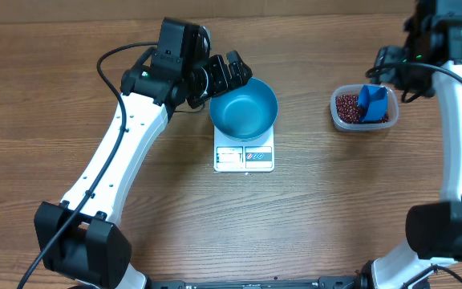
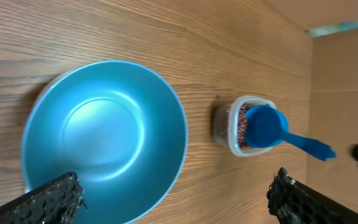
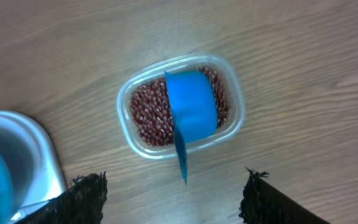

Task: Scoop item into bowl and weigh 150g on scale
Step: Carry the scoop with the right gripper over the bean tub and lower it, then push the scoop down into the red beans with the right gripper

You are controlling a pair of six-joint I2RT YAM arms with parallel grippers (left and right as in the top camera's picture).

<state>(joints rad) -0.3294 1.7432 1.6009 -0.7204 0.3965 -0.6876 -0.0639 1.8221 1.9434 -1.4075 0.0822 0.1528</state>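
Right wrist: beans (image 3: 148, 115) ahead of right end effector (image 3: 171, 186)

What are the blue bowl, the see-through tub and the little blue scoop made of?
Bowl: probably metal with a smooth blue coating. It shines with soft, ring-shaped glints, though it could be glossy plastic.
Tub: thin clear plastic. The beans show right through its wall.
Scoop: most likely plastic, solid blue and duller, with hardly any shine.
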